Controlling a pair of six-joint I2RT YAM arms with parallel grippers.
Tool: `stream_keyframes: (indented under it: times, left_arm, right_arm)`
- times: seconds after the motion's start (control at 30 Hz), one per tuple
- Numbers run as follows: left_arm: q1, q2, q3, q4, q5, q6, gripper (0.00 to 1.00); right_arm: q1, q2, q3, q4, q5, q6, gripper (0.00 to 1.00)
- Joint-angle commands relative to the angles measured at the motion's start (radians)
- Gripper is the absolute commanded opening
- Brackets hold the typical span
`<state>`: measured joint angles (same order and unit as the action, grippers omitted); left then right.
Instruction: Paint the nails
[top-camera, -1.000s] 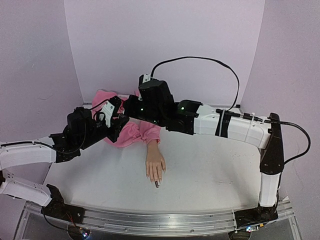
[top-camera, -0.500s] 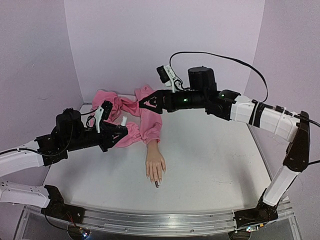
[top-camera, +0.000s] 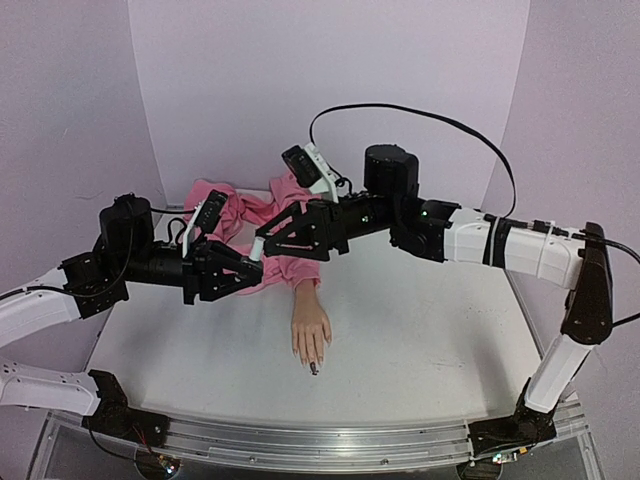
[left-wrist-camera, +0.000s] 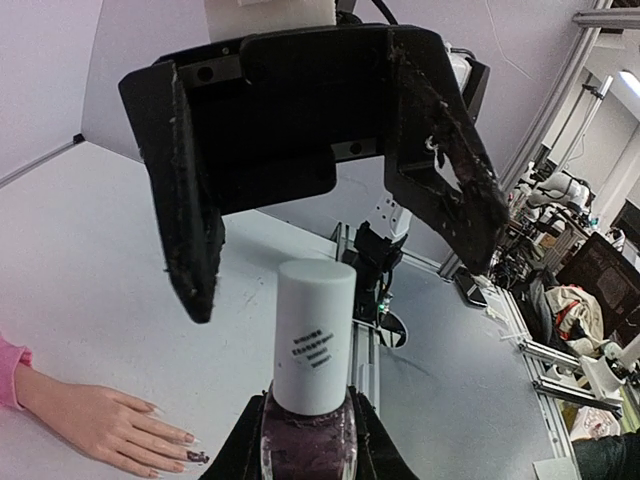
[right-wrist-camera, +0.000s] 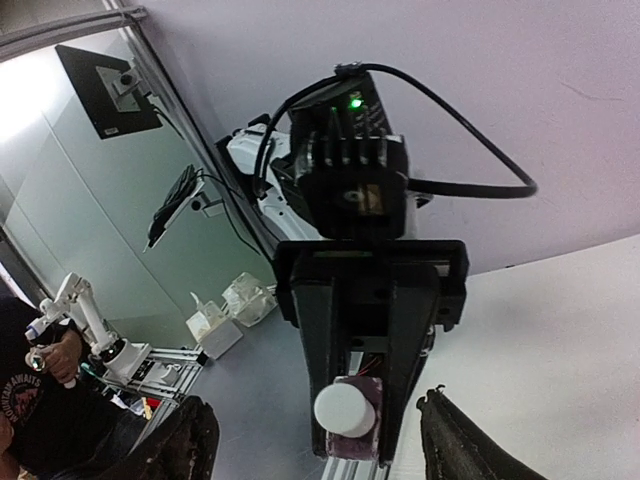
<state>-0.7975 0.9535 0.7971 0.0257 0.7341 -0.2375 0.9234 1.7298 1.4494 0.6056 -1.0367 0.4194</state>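
- Uncapping looks like the step: left claw (top-camera: 246, 270) clamps the bottle (left-wrist-camera: 308, 440); right claw (top-camera: 264, 244) gapes around its cap (left-wrist-camera: 315, 330), untouching.
- Next, it likely must pinch and twist.

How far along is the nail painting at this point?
Done: one nail on the mannequin hand looks dark; the others look bare. In hand: the left gripper holds the capped polish bottle, and the right gripper, open, is at its white cap. Left: uncapping and painting the remaining nails.
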Motion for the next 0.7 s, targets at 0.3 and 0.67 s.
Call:
stream_keyframes:
  times: [0.3, 0.67]
  left_arm:
    - [0.004, -0.005, 0.046, 0.052, 0.082, -0.029, 0.00]
    - [0.005, -0.010, 0.045, 0.055, 0.034, -0.006, 0.00]
  right_arm:
    - [0.040, 0.058, 0.065, 0.144, -0.067, 0.036, 0.35]
    - [0.054, 0.054, 0.048, 0.163, -0.026, 0.051, 0.00]
